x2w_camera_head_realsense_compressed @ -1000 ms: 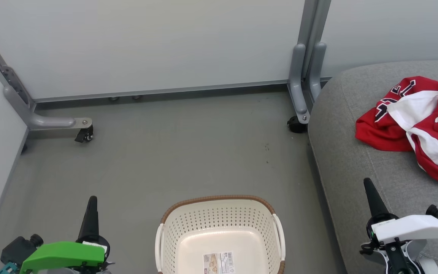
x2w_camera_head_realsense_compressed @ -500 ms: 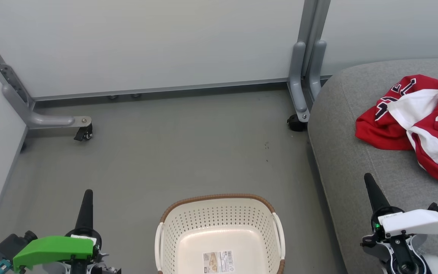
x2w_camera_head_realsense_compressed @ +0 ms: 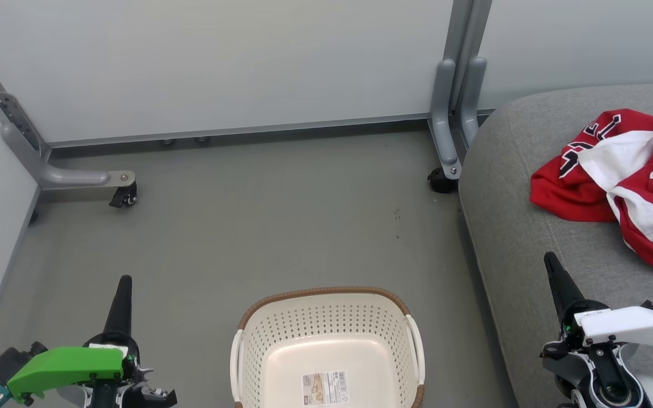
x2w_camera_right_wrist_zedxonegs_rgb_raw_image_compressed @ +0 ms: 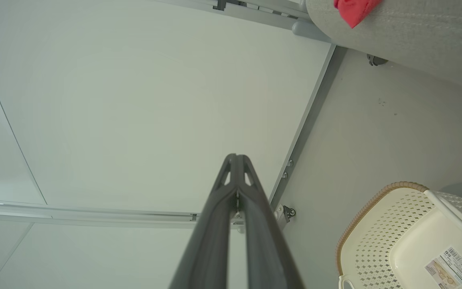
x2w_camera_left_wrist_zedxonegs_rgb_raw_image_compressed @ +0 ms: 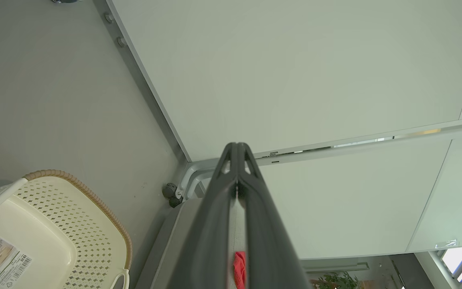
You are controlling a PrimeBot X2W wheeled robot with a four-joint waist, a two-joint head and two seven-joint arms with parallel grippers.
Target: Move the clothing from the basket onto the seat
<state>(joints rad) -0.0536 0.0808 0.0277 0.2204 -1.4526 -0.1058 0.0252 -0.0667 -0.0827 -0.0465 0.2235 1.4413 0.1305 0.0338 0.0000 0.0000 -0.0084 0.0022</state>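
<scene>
Both grippers are pressed shut on nothing. The left gripper [x2w_camera_head_realsense_compressed: 124, 283], under its green cover, hangs over the floor [x2w_camera_head_realsense_compressed: 258, 215] at the lower left of the head view. The right gripper [x2w_camera_head_realsense_compressed: 551, 266], under its white cover, hangs above the seat [x2w_camera_head_realsense_compressed: 508, 226] near that cushion's left edge. Each wrist view looks along fingers lying flat together, tips meeting.

The head view takes in the seat's rounded far-left corner and the clothing [x2w_camera_head_realsense_compressed: 615, 175] lying rumpled, red with white panels and dark lettering. The wrist views catch a scrap of that red (a sliver between the left fingers, a corner at the top of the right view). The left wrist view adds a window [x2w_camera_left_wrist_zedxonegs_rgb_raw_image_compressed: 459, 257] and a green plant [x2w_camera_left_wrist_zedxonegs_rgb_raw_image_compressed: 335, 281] at its lower right.

The clothing lies on the seat toward its far edge, ahead and to the right of the right gripper, apart from it and well apart from the left one. The basket [x2w_camera_head_realsense_compressed: 326, 294] stands on the floor near the seat's left edge, between the two grippers, with a label [x2w_camera_head_realsense_compressed: 325, 390] on its bottom. The grey floor runs to pale partition panels [x2w_camera_head_realsense_compressed: 219, 62] on grey legs with small black casters [x2w_camera_head_realsense_compressed: 125, 198].
</scene>
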